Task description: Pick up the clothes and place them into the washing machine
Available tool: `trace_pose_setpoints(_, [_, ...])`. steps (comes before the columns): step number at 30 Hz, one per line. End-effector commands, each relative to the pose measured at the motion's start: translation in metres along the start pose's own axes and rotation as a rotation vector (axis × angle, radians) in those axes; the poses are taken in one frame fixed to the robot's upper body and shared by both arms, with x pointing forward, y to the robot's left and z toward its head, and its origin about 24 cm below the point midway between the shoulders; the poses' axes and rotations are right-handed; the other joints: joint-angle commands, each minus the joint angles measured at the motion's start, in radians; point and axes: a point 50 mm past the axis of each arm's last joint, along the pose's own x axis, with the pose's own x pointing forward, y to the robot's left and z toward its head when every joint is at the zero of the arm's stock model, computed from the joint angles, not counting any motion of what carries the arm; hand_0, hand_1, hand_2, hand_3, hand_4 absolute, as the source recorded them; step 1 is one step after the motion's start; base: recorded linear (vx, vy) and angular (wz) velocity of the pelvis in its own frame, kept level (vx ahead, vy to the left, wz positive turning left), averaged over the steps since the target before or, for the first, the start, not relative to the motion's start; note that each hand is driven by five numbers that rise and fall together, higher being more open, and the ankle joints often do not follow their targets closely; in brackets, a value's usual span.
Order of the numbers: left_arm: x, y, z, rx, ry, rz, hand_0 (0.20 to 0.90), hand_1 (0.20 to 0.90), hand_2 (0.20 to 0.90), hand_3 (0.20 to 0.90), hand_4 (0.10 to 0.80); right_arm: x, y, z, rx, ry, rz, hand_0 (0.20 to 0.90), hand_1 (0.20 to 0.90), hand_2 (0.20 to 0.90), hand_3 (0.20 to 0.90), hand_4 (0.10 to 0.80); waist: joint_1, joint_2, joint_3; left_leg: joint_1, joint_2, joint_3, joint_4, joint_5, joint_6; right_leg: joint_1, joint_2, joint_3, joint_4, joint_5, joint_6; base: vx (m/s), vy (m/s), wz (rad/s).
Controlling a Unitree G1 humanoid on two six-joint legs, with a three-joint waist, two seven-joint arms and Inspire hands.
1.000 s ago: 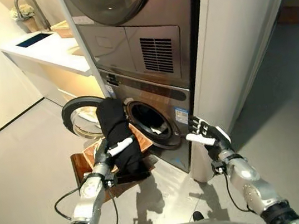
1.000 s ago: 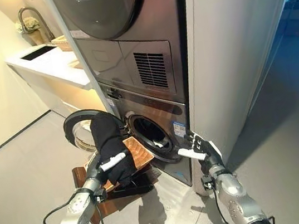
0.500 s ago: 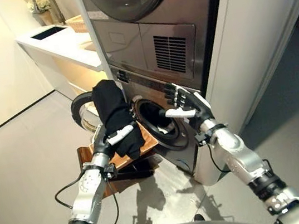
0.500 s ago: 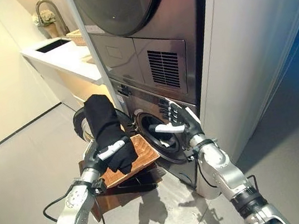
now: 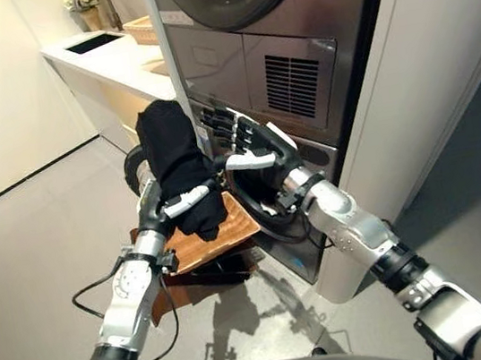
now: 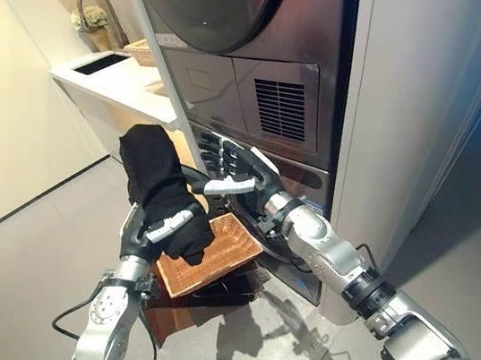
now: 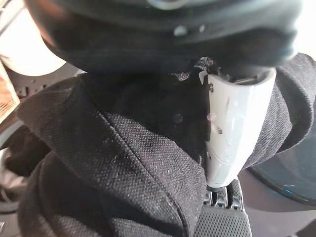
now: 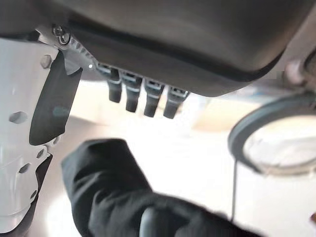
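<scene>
One black garment (image 5: 178,157) clutched in left hand (image 5: 160,212), right hand (image 5: 249,147) spread beside it

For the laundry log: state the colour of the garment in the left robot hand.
Black garment, plain; clearest in the right eye view, held by the left robot hand.

Grey floor (image 5: 32,238) — a wooden stand (image 6: 165,309) bearing a woven tray (image 6: 224,250).

No text, number or sign can be read anywhere in these views. The washing machine (image 5: 308,147) carries a small pale label on its front panel beside the right hand, but its print is too small to make out
</scene>
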Motion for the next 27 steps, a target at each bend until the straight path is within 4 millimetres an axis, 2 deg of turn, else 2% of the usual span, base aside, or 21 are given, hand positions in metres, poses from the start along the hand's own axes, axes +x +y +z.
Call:
trace_pose_setpoints(1, [0.024,-0.007,0.091,0.136,-0.438,-0.112,0.200,0.200,0.200,0.200,0.300,0.031,0.039,0.059,0.062,-0.295,0.163,0.900,0.900,0.900,0.900,0.800,0.010,-0.062,-0.090,-0.030,0.035,-0.013,0.043,-0.041,-0.066,-0.028,-0.067,-0.003,0.041,-0.070,0.061,0.000,0.000,0.00])
trace_pose_setpoints(12, [0.031,-0.020,0.111,0.200,-0.500,-0.222,0.200,0.200,0.200,0.200,0.300,0.037,0.048,0.068,0.075,-0.302,0.218,0.900,0.900,0.900,0.900,0.800,0.021,-0.076,-0.096,-0.029,0.040,-0.021,0.040,-0.037,-0.068,-0.019,-0.064,-0.019,0.042,-0.075,0.061,0.000,-0.001,0.02])
trace_pose_setpoints(27, [0.036,-0.035,0.115,0.203,-0.499,-0.321,0.200,0.200,0.200,0.200,0.300,0.046,0.068,0.076,0.109,-0.318,0.298,0.900,0.900,0.900,0.900,0.800,0.030,-0.088,-0.099,-0.029,0.040,-0.029,0.039,-0.035,-0.067,-0.013,-0.065,-0.027,0.044,-0.077,0.059,0.000,0.003,0.04])
